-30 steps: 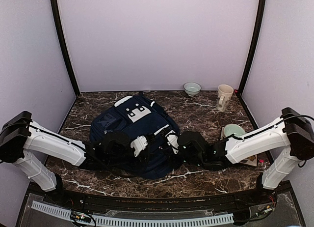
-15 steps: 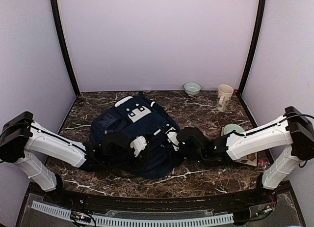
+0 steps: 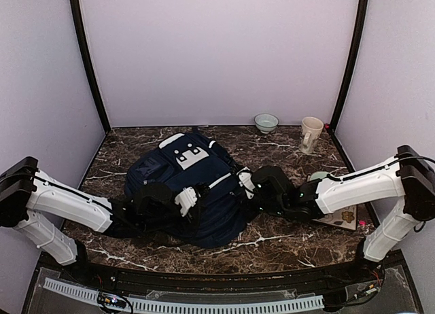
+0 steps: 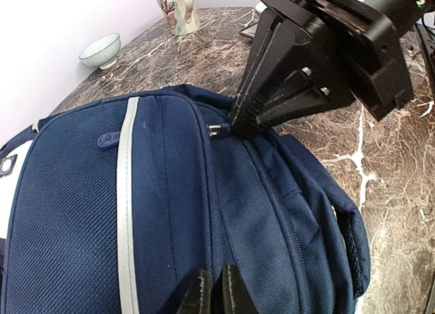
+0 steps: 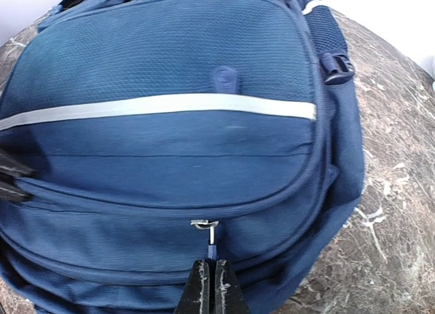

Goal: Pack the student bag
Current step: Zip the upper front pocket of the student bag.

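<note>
The student bag (image 3: 197,168), navy blue with a white stripe and a grey-white patch, lies flat in the middle of the marble table. My left gripper (image 3: 192,195) rests on its near left part. In the left wrist view its fingertips (image 4: 214,287) are shut, pinching a ridge of the student bag (image 4: 170,205) beside a seam. My right gripper (image 3: 242,183) is at the bag's right side. In the right wrist view the right gripper (image 5: 211,265) is shut on the small zipper pull (image 5: 211,247) of the student bag (image 5: 170,124). The zipper pull (image 4: 217,130) also shows under the right gripper (image 4: 242,127).
A pale bowl (image 3: 266,121) and a cream mug (image 3: 310,134) stand at the back right. A green dish (image 3: 318,176) peeks out behind my right forearm, and a flat card (image 3: 343,219) lies near the right edge. Purple walls enclose the table.
My left gripper has shut on the bag's fabric and stayed almost in place. My right gripper, still shut, has moved toward the back along the bag's right side.
</note>
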Controlling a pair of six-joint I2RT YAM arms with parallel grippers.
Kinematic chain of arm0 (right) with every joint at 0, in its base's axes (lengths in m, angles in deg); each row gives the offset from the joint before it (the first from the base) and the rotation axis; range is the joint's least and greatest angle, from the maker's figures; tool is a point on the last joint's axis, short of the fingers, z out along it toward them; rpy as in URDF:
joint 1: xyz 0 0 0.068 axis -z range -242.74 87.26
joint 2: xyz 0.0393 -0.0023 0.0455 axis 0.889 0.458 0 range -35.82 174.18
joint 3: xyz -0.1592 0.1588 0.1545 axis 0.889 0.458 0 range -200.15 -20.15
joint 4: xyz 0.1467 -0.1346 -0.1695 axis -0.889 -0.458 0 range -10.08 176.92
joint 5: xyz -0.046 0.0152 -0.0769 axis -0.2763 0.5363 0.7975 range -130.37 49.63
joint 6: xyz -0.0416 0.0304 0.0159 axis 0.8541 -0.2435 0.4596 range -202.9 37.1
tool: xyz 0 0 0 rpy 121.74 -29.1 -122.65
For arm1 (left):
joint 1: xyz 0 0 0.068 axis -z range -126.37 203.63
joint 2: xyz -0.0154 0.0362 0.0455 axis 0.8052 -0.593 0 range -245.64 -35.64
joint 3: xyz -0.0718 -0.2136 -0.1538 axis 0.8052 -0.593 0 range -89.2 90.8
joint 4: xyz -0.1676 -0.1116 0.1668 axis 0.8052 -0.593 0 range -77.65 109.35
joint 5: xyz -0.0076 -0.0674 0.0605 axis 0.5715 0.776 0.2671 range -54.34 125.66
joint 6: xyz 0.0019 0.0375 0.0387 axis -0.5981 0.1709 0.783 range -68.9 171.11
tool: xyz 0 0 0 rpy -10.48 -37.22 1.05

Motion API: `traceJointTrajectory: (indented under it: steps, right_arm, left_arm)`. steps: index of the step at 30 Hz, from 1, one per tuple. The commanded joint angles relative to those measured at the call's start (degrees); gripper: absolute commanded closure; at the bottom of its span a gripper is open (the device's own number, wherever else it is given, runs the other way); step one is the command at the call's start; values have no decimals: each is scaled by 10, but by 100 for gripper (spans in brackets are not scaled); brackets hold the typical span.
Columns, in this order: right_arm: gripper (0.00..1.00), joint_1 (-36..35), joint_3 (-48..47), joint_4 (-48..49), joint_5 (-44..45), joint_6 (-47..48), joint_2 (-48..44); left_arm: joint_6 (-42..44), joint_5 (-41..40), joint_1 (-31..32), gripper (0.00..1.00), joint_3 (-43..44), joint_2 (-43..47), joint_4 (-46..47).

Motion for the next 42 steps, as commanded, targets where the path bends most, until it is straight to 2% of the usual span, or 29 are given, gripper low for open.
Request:
traceJointTrajectory:
  steps: [1, 26, 34, 42]
  right_arm:
    - [100, 29, 0, -21, 26, 2, 8]
    - [100, 87, -48, -8, 39, 33, 64]
    - [100, 103, -87, 4, 44, 81, 100]
    - [100, 119, -113, 54, 18, 169, 136]
  left_arm:
    - [-4, 0, 0, 100, -24, 36, -26]
    - [-11, 41, 0, 100, -66, 109, -35]
    - [-13, 58, 0, 100, -63, 108, -51]
    - [-13, 59, 0, 100, -67, 109, -52]
